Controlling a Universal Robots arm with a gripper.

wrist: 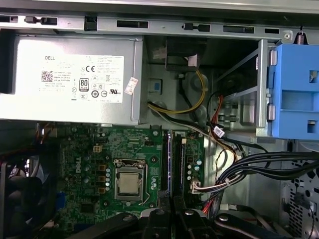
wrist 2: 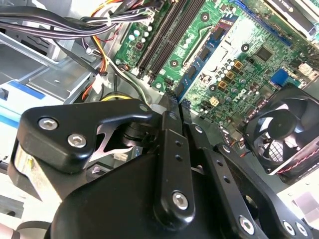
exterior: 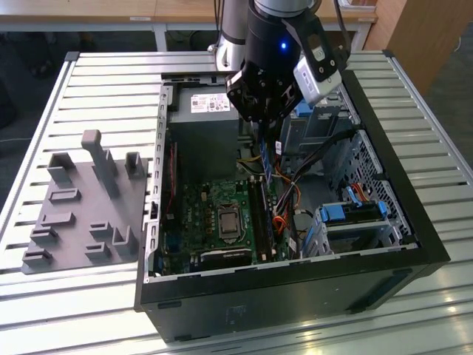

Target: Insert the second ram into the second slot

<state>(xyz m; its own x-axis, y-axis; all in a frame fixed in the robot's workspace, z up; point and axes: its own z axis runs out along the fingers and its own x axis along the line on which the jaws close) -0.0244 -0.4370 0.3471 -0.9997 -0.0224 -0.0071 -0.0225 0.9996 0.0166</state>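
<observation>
Exterior view — the gripper (exterior: 266,135) is hanging inside the open computer case (exterior: 295,296), its fingers closing tight on the top of the blue ram stick (exterior: 265,161), which is pointing down over the memory slots (exterior: 260,214). Second wrist view — the fingers (wrist 2: 172,149) are clamping the ram stick (wrist 2: 198,63) above the green motherboard (wrist 2: 249,74). First wrist view: the gripper (wrist: 172,204) is hovering over the memory slots (wrist: 172,154).

Slatted table (exterior: 111,74): computer case (exterior: 295,288), grey fixture (exterior: 81,214)

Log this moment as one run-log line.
tool: shut on thin flat blue ram stick | position: over long black memory slots in open black computer case | stick: not yet seated
</observation>
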